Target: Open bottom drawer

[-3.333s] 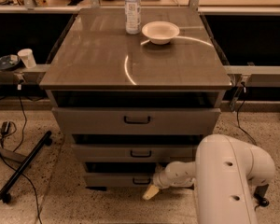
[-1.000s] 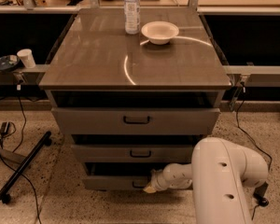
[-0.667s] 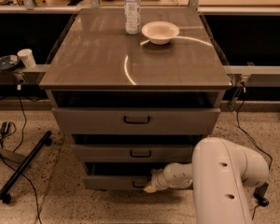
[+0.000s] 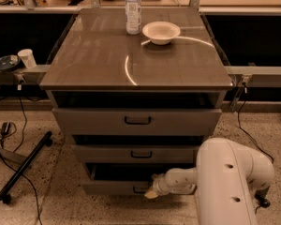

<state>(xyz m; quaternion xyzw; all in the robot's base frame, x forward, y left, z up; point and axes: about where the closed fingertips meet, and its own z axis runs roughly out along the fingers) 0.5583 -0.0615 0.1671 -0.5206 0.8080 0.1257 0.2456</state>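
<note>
The bottom drawer is the lowest of three grey-brown fronts in the cabinet. It stands pulled out a little, with a dark gap above its front. Its small black loop handle shows only at its left end. My gripper, with tan tips on a white arm, reaches in from the right and is shut on that handle. The middle drawer and top drawer also stand slightly out.
On the cabinet top stand a water bottle and a white bowl. A paper cup sits on a ledge at the left. A black stand leg and cables lie on the speckled floor at the left.
My gripper went from just below the handle onto it. The bottom drawer front has since slid out a little toward the camera, widening the dark gap above it.
</note>
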